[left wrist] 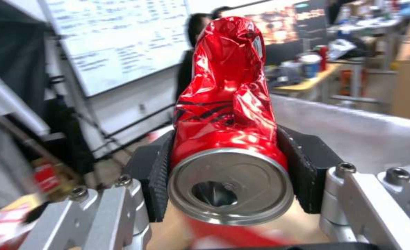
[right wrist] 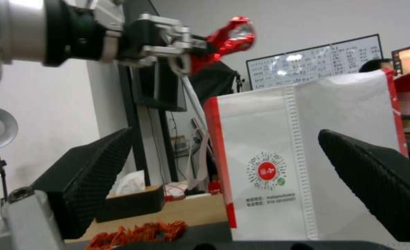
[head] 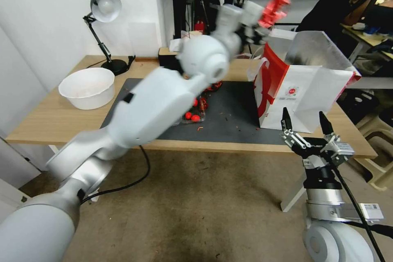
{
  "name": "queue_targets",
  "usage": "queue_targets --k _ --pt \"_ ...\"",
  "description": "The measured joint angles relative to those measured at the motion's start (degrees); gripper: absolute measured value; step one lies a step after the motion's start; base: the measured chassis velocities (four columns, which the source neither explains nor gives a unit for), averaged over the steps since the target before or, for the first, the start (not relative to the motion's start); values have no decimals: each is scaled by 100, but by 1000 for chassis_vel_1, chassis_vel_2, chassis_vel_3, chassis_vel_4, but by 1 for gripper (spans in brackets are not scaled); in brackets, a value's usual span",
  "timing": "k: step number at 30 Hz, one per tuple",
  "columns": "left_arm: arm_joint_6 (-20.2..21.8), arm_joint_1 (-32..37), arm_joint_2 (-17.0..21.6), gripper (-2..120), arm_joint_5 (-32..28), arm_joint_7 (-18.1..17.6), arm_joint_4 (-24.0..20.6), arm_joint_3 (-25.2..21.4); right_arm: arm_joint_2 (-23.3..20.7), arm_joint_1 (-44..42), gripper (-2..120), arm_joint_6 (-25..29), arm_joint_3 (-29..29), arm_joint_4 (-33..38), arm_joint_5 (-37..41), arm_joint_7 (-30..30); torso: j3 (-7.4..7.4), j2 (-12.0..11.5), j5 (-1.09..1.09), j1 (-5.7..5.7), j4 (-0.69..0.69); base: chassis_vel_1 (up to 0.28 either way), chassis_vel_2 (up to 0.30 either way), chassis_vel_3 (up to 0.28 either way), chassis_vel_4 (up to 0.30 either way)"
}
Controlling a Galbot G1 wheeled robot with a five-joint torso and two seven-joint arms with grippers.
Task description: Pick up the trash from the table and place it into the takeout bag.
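The crushed red aluminium soda can (left wrist: 228, 132) is clenched between the two black ribbed pads (left wrist: 156, 184) of the left pincer (head: 262, 22), held in the air above the open mouth of the large boxy white paper takeout bag with red sides (head: 305, 90), at about one o'clock in the head view. No brand name can be read on the can; the left wrist view shows its silver top with the open drinking hole facing the camera and black streaks in the crumpled red skin. The bag stands on the right end of the long light-wood desk (head: 53, 118), partly on the dark grey mat (head: 233, 114), its silver foil lining showing inside. The right wrist view shows the bag's front: a small round red logo ringed by dots (right wrist: 267, 171) with two lines of small print beneath, too small to read, and a dotted seam running down the panel. The right pincer (head: 305, 125) is released, fingers spread wide, hovering off the desk's near edge at about four o'clock, just before the bag. At ten o'clock sits a white round bowl (head: 87, 87), with a black-based desk lamp (head: 104, 28) behind it. Red scraps of litter (head: 195, 110) lie on the mat at the centre, partly hidden by the left arm.
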Motion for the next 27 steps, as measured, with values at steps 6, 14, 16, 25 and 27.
queue_targets --k 6,14,16,25,27 --pt "-9 -143 -449 50 -1 75 450 338 46 18 100 13 29 3 13 10 0 0 0 0 1 0 0 0 0" --pt "-46 -175 -439 50 18 258 700 358 97 68 100 13 -10 2 6 5 0 0 -2 0 2 0 0 0 0" --pt "-41 -175 -414 50 17 305 702 346 97 79 100 13 -10 -2 3 5 0 0 -2 0 2 0 0 0 0" --pt "10 -44 -375 74 29 372 676 245 106 83 100 13 -9 -10 -7 3 0 0 -2 1 2 0 0 0 0" --pt "12 -23 -383 80 39 372 694 224 102 73 100 14 -1 -1 -5 3 0 0 -2 0 2 0 0 0 0"
